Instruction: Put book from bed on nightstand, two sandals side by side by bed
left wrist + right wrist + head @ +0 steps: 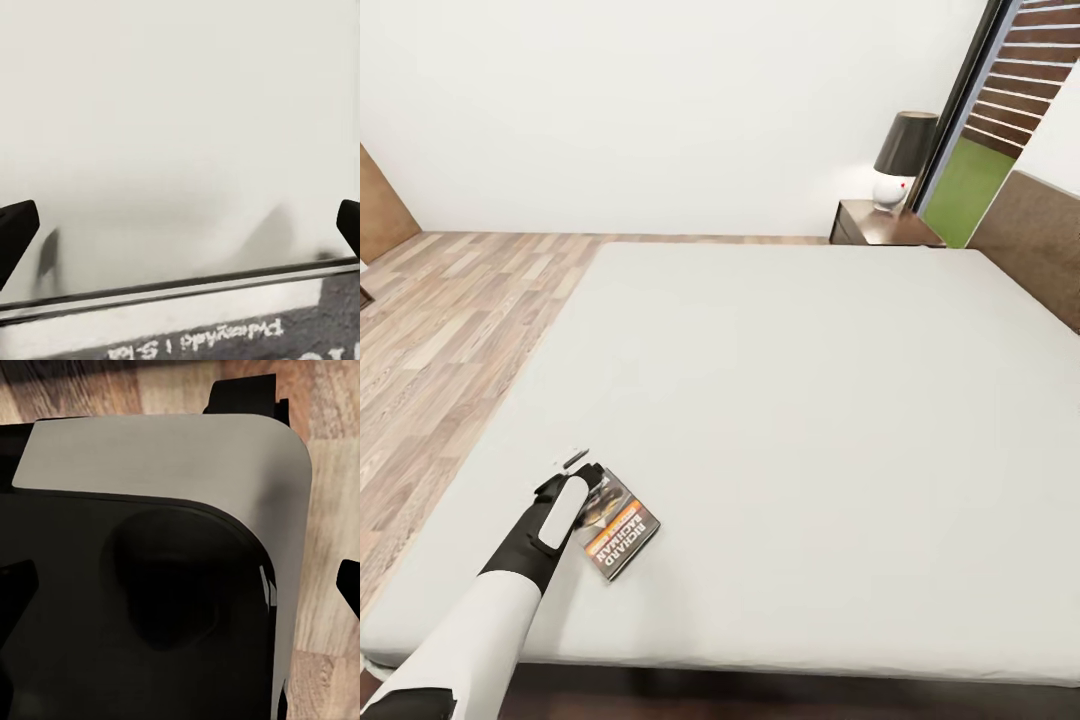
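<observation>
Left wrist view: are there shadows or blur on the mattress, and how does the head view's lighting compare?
Left wrist view: soft dark shadows lie on the pale grey mattress, and the dark-covered paperback book's white lettering is smeared; the left gripper stands open. Head view: even, flat light on the mattress, no glare, book lettering crisp.
</observation>
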`<state>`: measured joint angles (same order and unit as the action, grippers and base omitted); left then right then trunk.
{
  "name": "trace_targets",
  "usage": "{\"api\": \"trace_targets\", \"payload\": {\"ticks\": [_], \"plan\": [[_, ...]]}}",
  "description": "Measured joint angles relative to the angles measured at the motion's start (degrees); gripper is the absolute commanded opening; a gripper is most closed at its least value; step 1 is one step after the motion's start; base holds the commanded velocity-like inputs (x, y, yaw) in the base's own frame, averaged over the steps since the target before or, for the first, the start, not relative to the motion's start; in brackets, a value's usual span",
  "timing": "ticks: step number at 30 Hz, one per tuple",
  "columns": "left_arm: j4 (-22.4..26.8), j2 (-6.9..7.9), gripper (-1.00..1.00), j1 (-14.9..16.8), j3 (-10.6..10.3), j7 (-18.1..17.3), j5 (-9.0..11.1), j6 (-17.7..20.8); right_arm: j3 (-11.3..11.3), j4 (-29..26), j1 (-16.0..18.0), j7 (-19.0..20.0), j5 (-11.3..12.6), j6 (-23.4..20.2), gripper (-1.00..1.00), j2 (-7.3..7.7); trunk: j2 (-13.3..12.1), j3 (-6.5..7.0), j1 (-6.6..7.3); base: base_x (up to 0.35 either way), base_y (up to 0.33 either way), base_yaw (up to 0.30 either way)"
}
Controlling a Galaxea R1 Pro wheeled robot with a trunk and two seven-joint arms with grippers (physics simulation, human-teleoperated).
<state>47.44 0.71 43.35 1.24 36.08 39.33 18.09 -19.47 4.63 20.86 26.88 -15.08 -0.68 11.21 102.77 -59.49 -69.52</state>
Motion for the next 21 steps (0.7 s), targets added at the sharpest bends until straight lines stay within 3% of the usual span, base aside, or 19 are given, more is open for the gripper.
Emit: {"api": "trace_targets", "payload": {"ticks": [10, 21], "plan": [[-0.1, -0.04, 1.00, 0.0, 0.0, 0.3, -0.6, 0.3, 0.0, 0.0, 0.0, 0.0, 0.0, 0.0, 1.00, 0.00, 0.0, 0.00, 0.00, 0.000, 0.000, -0.205], [0.2, -0.10, 1.00, 0.0, -0.1, -0.1, 0.5, -0.1, 0.0, 0.0, 0.0, 0.0, 0.0, 0.0, 1.00, 0.00, 0.0, 0.03, -0.02, -0.048, 0.000, -0.033]]}}
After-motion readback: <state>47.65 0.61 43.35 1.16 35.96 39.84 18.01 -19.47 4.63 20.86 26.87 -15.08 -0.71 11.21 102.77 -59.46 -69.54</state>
